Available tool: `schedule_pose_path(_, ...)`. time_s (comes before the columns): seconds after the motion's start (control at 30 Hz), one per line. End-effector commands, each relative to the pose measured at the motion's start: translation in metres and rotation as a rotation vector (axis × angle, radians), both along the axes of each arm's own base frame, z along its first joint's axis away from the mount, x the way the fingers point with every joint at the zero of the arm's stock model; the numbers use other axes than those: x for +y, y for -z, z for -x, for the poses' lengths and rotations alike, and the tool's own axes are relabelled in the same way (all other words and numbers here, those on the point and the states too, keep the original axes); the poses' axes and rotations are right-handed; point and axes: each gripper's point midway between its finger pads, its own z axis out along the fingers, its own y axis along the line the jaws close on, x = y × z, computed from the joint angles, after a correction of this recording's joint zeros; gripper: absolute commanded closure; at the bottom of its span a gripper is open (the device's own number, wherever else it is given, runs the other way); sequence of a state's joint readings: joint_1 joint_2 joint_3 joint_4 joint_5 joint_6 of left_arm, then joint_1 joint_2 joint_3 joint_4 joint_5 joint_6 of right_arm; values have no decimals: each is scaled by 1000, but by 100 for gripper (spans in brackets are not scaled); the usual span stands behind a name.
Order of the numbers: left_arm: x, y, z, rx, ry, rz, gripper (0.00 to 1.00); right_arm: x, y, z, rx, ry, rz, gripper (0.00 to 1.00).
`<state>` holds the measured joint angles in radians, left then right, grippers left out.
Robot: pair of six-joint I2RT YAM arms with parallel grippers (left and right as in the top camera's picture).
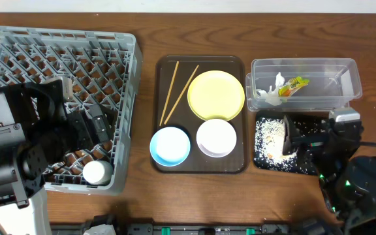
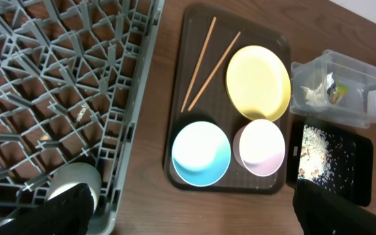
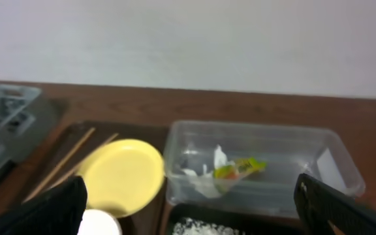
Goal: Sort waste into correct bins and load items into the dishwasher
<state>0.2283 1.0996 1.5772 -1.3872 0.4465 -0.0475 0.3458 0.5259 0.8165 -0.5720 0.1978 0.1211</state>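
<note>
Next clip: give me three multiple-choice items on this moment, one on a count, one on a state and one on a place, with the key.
1. Bowls on the brown tray: A one, B two, C three.
2. The black tray is: A strewn with pale crumbs, B bare, C stacked with bowls.
3. The snack wrapper lies: A on the brown tray, B on the black tray, C in the clear tub.
Key:
1 B, the blue bowl and the white bowl sit side by side on it.
2 A, crumbs speckle its surface.
3 C, it shows through the tub's wall beside white paper scraps.
</note>
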Motion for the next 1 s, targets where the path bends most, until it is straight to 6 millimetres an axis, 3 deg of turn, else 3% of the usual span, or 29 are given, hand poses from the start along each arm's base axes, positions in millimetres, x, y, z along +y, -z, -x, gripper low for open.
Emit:
schedule_pose_path(0.0, -1, -4, -1, -14, 14, 1, 2, -4, 27, 7, -5, -33, -35, 1)
schedule_pose_path(0.23, -1, -4, -1, -14, 14, 2, 2, -34, 64, 21, -37, 85, -38, 1)
schedule_pose_path(0.43, -1, -4, -1, -14, 14, 1, 2, -48, 89, 20, -101, 147, -45, 1)
schedule_pose_path(0.7, -1, -4, -1, -14, 14, 1, 2, -53, 119, 5, -184, 172, -53, 1)
schedule_pose_path(0.97, -1, -4, -1, -14, 14, 2, 2, -55, 135, -7, -258, 180, -58, 1)
